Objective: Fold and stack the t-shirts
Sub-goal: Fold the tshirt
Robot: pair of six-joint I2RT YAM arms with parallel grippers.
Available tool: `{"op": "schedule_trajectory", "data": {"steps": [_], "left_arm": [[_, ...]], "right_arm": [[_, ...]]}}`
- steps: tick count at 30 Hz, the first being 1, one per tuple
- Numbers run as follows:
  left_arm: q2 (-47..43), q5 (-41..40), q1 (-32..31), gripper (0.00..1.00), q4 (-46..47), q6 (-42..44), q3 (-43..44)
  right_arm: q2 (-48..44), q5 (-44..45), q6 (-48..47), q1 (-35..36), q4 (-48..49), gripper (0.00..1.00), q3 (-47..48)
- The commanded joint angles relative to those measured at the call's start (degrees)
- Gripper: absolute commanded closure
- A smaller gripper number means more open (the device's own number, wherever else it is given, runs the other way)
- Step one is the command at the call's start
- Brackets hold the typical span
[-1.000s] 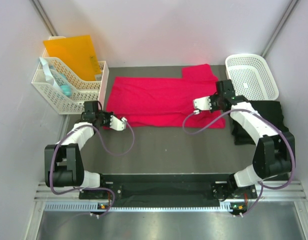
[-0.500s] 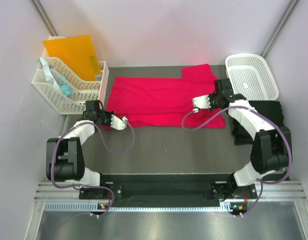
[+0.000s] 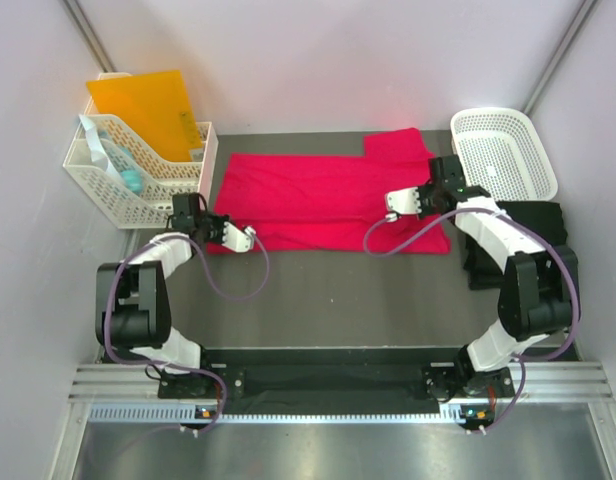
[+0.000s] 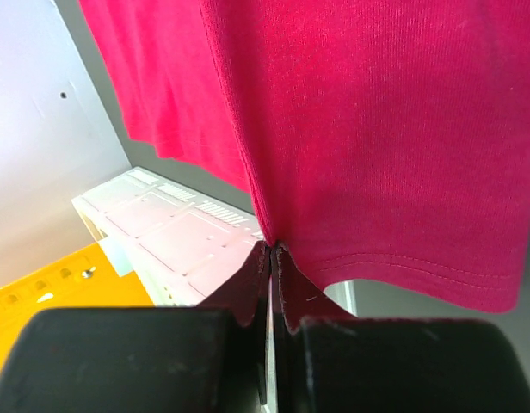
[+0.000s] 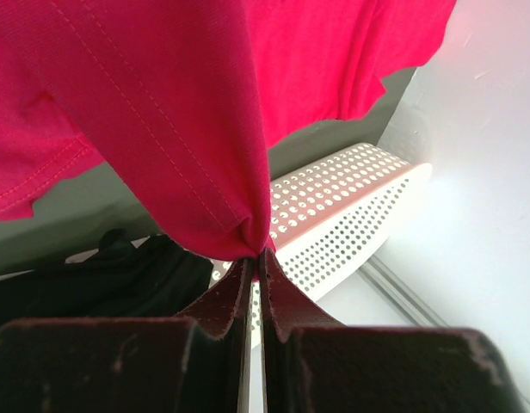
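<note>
The pinkish-red t-shirt (image 3: 318,195) lies spread across the middle of the dark mat, one sleeve pointing to the far right. My left gripper (image 3: 253,240) is shut on its near hem at the left; the wrist view shows that red hem (image 4: 377,129) bunched at my left gripper's (image 4: 272,251) closed tips. My right gripper (image 3: 390,212) is shut on the near edge at the right, a fold of red cloth (image 5: 162,112) pinched at my right gripper's (image 5: 255,255) tips. The black t-shirt (image 3: 533,235) lies crumpled at the right edge; the right wrist view shows this black t-shirt (image 5: 93,284) below the red cloth.
A white perforated basket (image 3: 503,150) stands at the far right; the right wrist view shows that basket (image 5: 351,198) close behind the gripper. At the far left stands a white lattice organiser (image 3: 138,175) holding a yellow folder (image 3: 143,105). Walls close in on three sides.
Both grippers have moved a little toward the far side, carrying the shirt's near edge with them. Both stay shut on the red cloth.
</note>
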Motion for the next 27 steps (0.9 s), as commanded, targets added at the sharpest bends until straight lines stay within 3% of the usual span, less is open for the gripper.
{"op": "schedule_trajectory", "data": {"steps": [1, 14, 16, 18, 19, 21, 22, 27], "left_arm": [[1.5, 1.3, 0.4, 1.0, 3.7, 0.5, 3.4], [5.0, 1.8, 0.3, 1.0, 3.7, 2.3, 5.1], [5.4, 2.0, 0.2, 0.96, 3.7, 2.8, 5.1], [5.3, 1.9, 0.2, 0.89, 3.7, 3.5, 4.7], [5.4, 1.8, 0.2, 0.78, 3.7, 3.7, 4.6], [5.4, 1.7, 0.1, 0.64, 3.7, 4.1, 4.4], [5.6, 1.7, 0.1, 0.45, 5.3, 4.2, 4.4], [5.9, 1.5, 0.1, 0.34, 5.4, 4.4, 4.6]], "right_arm": [[0.7, 0.5, 1.1, -1.0, 3.2, 1.0, 3.1], [4.1, 0.7, 1.1, -1.0, 6.7, 1.0, 6.1], [4.9, 0.7, 1.0, -1.1, 6.8, 1.0, 6.8], [5.5, 0.7, 1.0, -1.0, 6.8, 1.0, 7.6], [5.9, 0.6, 1.0, -0.9, 6.7, 1.0, 7.8], [6.2, 0.6, 0.9, -0.9, 6.5, 1.0, 8.1], [6.6, 0.6, 0.8, -0.6, 6.6, 1.0, 8.1], [8.0, 0.7, 0.9, -0.1, 7.3, 1.0, 8.2]]}}
